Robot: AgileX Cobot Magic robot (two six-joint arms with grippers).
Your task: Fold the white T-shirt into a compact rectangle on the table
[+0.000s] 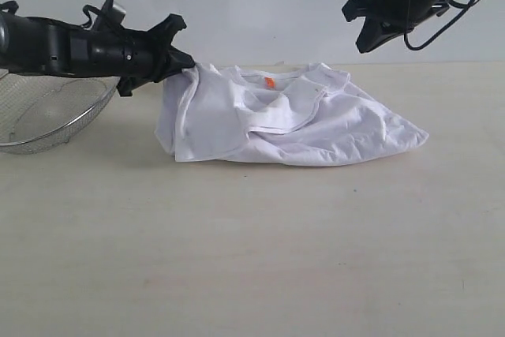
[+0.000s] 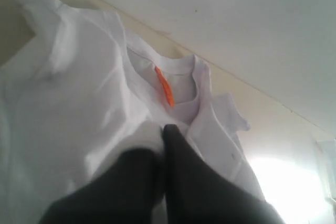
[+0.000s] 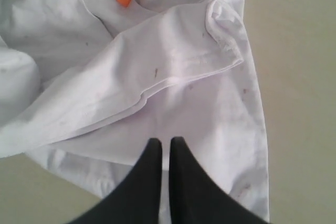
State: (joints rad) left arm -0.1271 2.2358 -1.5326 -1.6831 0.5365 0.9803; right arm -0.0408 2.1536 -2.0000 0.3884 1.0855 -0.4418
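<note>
The white T-shirt point(image 1: 316, 128) lies crumpled and partly folded on the table point(image 1: 252, 258), with its orange neck tag point(image 1: 269, 82) facing up and the red lettering hidden. My left gripper point(image 1: 185, 66) is shut on the shirt's left edge and holds it lifted off the table. In the left wrist view the cloth point(image 2: 79, 108) wraps over one of the fingers point(image 2: 184, 171) just below the tag point(image 2: 164, 86). My right gripper point(image 1: 369, 28) hangs in the air above the shirt's right side. Its fingers point(image 3: 184, 182) are nearly together with nothing between them, over the shirt point(image 3: 173, 72).
A silver wire-mesh basket point(image 1: 47, 116) stands at the far left, under the left arm. Bare table runs along the front and to the right of the shirt point(image 3: 299, 77). A pale wall rises behind the table.
</note>
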